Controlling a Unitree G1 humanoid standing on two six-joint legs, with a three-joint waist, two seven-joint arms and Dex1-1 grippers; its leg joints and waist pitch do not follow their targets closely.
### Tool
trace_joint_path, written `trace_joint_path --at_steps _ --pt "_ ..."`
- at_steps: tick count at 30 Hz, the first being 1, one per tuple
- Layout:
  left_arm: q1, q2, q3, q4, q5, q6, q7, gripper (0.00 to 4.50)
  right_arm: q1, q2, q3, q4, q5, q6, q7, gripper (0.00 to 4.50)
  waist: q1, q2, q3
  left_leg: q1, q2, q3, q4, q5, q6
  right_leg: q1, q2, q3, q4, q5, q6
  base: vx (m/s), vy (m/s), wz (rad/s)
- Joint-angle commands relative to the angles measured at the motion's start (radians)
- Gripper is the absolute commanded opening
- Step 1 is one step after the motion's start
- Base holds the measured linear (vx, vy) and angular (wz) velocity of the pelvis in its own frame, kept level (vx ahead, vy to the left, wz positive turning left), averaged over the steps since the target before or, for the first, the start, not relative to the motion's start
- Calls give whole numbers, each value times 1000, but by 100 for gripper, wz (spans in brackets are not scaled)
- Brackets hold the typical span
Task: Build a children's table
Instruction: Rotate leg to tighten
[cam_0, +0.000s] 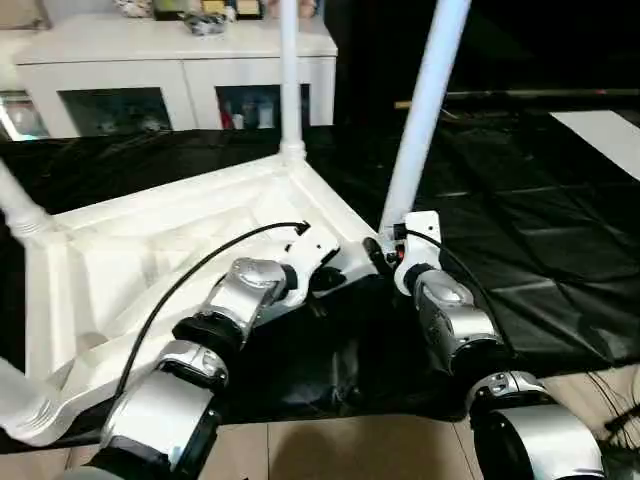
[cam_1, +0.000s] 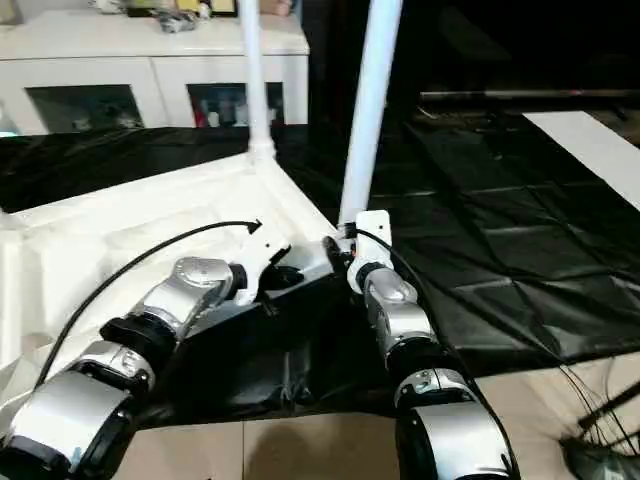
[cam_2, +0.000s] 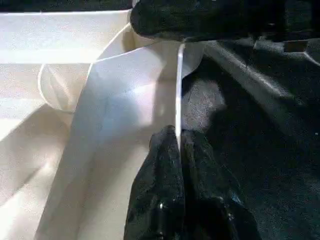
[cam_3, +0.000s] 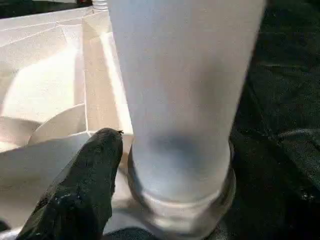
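The upturned tabletop (cam_0: 150, 250) lies on the black-draped work table (cam_0: 540, 230), its rim pinched by the left gripper (cam_2: 177, 145) to steady it, while the right gripper (cam_0: 385, 250), fingers apart, flanks the near leg (cam_0: 420, 110) standing in its corner socket.

The children's table (cam_0: 150, 250) is plain white all over, its ribbed underside and upright legs (cam_0: 425, 110) alike. The surface (cam_0: 540, 240) beneath wears a glossy black drape creased into squares. Both forearms are silver with black joints, a black cable (cam_0: 190, 275) arcs over the left one, and the fingers (cam_2: 170, 200) are black. The cabinet (cam_0: 180, 60) behind is white, the floor (cam_0: 330, 450) pale beige
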Motion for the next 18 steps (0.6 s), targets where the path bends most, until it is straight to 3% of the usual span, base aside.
trace_joint_path --at_steps 1,4,8,9,13,14,16,18 --pt "16 -1 -22 8 15 -2 -30 0 -6 -5 55 -20 -19 -23 99 385 3 -9 -47 10 52 -32 -91 -402 18 17 -59 27 -71 -322 -169 0 0 0" --pt "26 17 -26 -6 12 -11 -66 0 -1 -38 68 -42 -26 -41 146 420 7 -8 -49 11 54 -23 -84 -355 39 13 -59 28 -66 -271 -198 0 0 0" --pt "51 67 -31 -44 -2 -25 -175 0 41 -152 125 -122 -38 -68 385 420 11 -12 -51 6 56 -18 -79 -320 63 16 -57 27 -65 -272 -202 0 0 0" --pt "64 88 -35 -66 -13 -29 -236 0 75 -204 155 -172 -33 -77 517 420 16 -14 -52 3 56 -15 -74 -294 79 21 -53 25 -59 -228 -212 56 -20 3" --pt "88 120 -53 -111 -24 -29 -334 0 117 -265 180 -234 -10 -80 662 420 25 -16 -56 -4 57 -8 -60 -215 116 21 -52 25 -43 -127 -250 70 -23 1" --pt "103 137 -62 -142 -31 -22 -390 0 135 -295 191 -260 0 -82 727 420 30 -15 -59 -7 60 -9 -56 -187 128 26 -53 25 -33 -79 -265 76 -30 -2" --pt "130 174 -82 -206 -44 2 -487 0 158 -338 202 -298 16 -84 810 420 40 -12 -71 -10 58 -4 -39 -74 162 30 -47 23 -7 113 -305 75 -34 -3" --pt "144 193 -91 -237 -47 11 -527 0 166 -355 203 -322 27 -76 838 420 45 -13 -74 -10 55 1 -28 -23 195 25 -42 22 4 222 -327 33 -17 0"
